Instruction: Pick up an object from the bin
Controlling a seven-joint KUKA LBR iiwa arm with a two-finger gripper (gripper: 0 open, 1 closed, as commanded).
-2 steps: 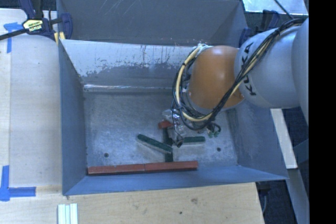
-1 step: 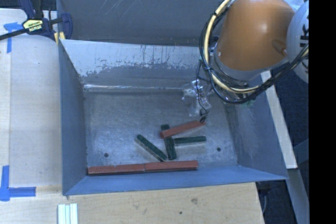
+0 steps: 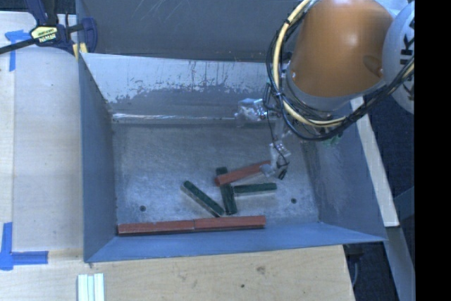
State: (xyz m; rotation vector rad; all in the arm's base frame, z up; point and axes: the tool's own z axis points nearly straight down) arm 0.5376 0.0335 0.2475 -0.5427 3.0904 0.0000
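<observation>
Closest to the camera, two brown sticks lie end to end, flat along the front edge of the bin (image 3: 95, 151) floor. They're well apart from the action, so no worries there.

Just behind them are three green sticks (image 3: 203, 199): one slanted on the left, one (image 3: 230, 199) running roughly front to back, and one (image 3: 255, 187) lying crosswise on the right. They meet or overlap in the middle.

Behind those is the short brown stick (image 3: 241, 174), which looks like the one in play. It's tilted, and its left end seems to sit across the top of the front-to-back green one. Its right end runs right up to the gripper (image 3: 280, 164), which is down near the floor. I honestly can't tell whether the gripper is open, closed, or actually has that end.

My worries:
- If it grabs only the very tip, I'd expect the stick to droop, swing or slip out on the lift.
- The left end could drag the green one along or flick it.
- If it's just beside the stick and not around it, it closes on nothing.

Further back, the cables (image 3: 310, 125) under the orange cover (image 3: 338, 42) hang close to the right wall. A sideways correction could brush it.
</observation>
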